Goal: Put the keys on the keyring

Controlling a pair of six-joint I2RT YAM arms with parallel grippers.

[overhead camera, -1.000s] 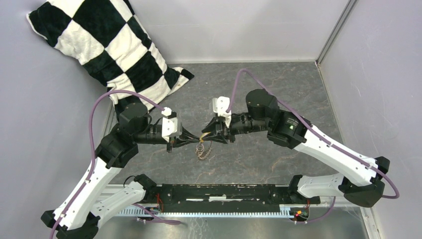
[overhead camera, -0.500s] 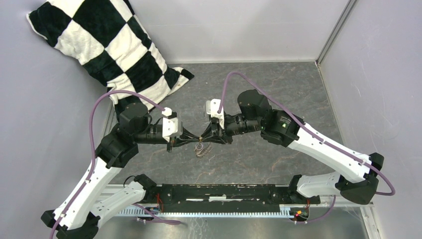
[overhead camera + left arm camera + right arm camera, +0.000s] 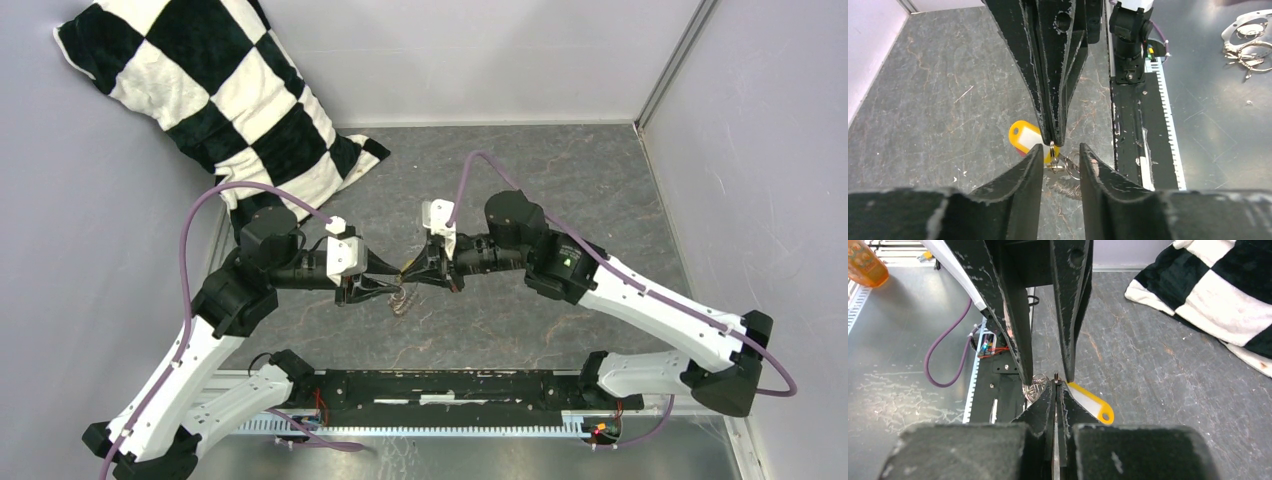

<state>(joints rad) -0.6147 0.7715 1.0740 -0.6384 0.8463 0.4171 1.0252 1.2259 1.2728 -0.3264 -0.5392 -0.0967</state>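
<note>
The right gripper (image 3: 1055,385) has its two fingers (image 3: 1045,407) pressed tight together. They pinch a thin bit of wire at the top of the keyring (image 3: 1069,166). The rest of the keyring hangs just under the tips as a small bunch of silver loops. The loops do not touch the table.

The left gripper (image 3: 1060,146) points straight at the right one. Its two fingers (image 3: 1025,177) are spread apart, one on each side of the right gripper's tips. They hold nothing.

The key (image 3: 1023,139) tag is flat and yellow with a white patch on it. In the left wrist view it sits at 9 o'clock from the pinched spot. In the right wrist view it sits at 4 o'clock, with a small hole at its far end. It is not clear whether it is on the ring.

From above, the two grippers meet over the middle of the grey table (image 3: 540,180). The keyring hangs at 6 o'clock from where they meet. The left arm reaches in from 8 o'clock and the right arm from 4 o'clock. A black and white checked pillow (image 3: 200,90) leans in the corner at 10 o'clock.
</note>
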